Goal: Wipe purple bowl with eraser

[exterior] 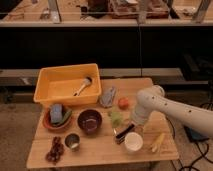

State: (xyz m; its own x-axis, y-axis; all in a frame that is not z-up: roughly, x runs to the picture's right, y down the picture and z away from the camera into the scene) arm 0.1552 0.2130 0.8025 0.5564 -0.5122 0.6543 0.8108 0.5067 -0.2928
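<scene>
Purple bowl (90, 120) sits upright near the middle of the wooden table (100, 153), and we see nothing inside it. Just to its left is the orange-brown bowl (46, 124) holding the blue sponge (56, 112); in front of it stands a small metal cup (73, 142), and behind it the yellow bin (67, 69) with the wooden-handled brush (82, 86) lying in it. To the bowl's right, past a pale green object (116, 117), the eraser (124, 133) lies slanted on the tabletop, just beside the white cup (133, 142).

The gripper (130, 128) hangs right over the eraser's far end, at the tip of the white arm (170, 109) that reaches in from the right. Whether it has hold of the eraser or is only poised above it, we cannot tell; the wrist hides the contact.

We judge this to be the pick-up step, with no wiping begun. Next, the eraser must be secured and lifted clear of the white cup, carried left over the green object, and lowered into the purple bowl's glossy inside for the rubbing strokes. The cup's closeness is what we would watch.
</scene>
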